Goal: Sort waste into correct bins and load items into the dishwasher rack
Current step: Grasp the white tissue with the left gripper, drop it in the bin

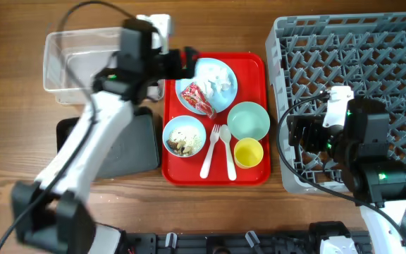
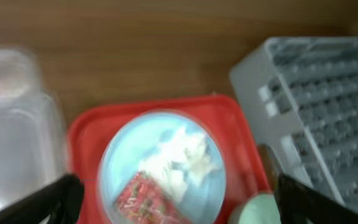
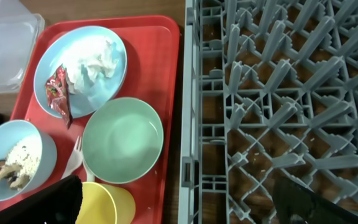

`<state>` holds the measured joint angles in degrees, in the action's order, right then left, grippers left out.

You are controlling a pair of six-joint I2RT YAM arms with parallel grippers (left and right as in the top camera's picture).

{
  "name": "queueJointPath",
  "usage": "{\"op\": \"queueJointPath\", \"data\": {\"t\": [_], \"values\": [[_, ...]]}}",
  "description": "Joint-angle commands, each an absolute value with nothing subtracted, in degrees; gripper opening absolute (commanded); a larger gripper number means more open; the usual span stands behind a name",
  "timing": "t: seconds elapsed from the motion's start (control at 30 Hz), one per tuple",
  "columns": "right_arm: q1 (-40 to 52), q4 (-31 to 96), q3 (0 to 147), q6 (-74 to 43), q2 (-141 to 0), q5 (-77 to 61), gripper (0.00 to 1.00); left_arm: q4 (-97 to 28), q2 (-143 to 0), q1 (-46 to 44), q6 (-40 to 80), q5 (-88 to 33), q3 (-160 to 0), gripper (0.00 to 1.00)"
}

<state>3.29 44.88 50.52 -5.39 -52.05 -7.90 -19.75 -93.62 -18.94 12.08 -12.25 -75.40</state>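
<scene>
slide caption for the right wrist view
Red tray with wrapper and tissue on a blue plate, a mint bowl and yellow cup, beside the grey rack

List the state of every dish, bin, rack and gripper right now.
Pale blue plate, holds red wrapper and tissue.
Pale blue bowl, holds food scraps.
Mint green bowl, empty.
Yellow cup, empty.
Dishwasher rack, empty where visible.
Clear tub, empty.
Black tray, partly hidden by left arm.
Left gripper, open.
Right gripper, open.
</scene>
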Motion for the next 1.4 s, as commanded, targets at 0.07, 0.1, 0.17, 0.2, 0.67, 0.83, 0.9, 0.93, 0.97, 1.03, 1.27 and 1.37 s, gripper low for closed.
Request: {"op": "queueJointPath", "data": {"t": [0.07,0.1,0.17,0.2,0.67,0.83,0.9,0.93,0.97,1.03,1.27,1.37], "values": [[3.38,45.19,51.96,-6.39,-52.01,-8.80,1.00,-9.04,-106.52,-27.94,12.25,-7.51,-76.25,0.99],[3.38,45.19,51.96,-6.42,-52.01,-8.80,1.00,-8.21,-108.05,-28.71,12.27,-6.72,-76.25,0.99],[3.38,45.74,51.96,-6.42,-52.01,-8.80,1.00,-6.44,-111.98,-30.46,12.25,-5.61,-76.25,0.94],[3.38,46.00,51.96,-6.42,-52.03,-8.80,1.00,-5.39,-113.82,-30.83,12.25,-3.51,-76.25,0.90],[3.38,46.35,51.96,-6.44,-52.03,-8.82,1.00,-3.22,-119.70,-31.35,12.49,-1.65,-76.25,0.12],[3.38,46.33,51.96,-6.42,-52.03,-8.80,1.00,-6.07,-109.69,-29.87,12.47,-1.58,-76.25,0.04],[3.38,46.33,51.96,-6.39,-52.01,-8.80,1.00,-9.58,-104.95,-27.88,12.45,-1.34,-76.25,0.04],[3.38,46.33,51.96,-6.42,-52.03,-8.80,1.00,-10.76,-103.61,-26.98,12.47,-0.71,-76.25,0.04],[3.38,46.33,51.96,-6.42,-52.03,-8.80,1.00,-12.23,-102.13,-25.54,12.47,0.38,-76.25,0.04],[3.38,46.28,51.96,-6.42,-52.03,-8.80,1.00,-16.01,-99.72,-20.14,12.49,2.68,-76.25,0.04],[3.38,46.30,51.96,-6.42,-52.03,-8.80,1.00,-21.50,-100.07,-6.96,12.93,1.69,-76.09,0.39],[3.38,46.33,51.96,-6.42,-52.03,-8.80,1.00,-21.12,-100.07,-9.15,12.88,-8.49,-76.09,0.51]]}}
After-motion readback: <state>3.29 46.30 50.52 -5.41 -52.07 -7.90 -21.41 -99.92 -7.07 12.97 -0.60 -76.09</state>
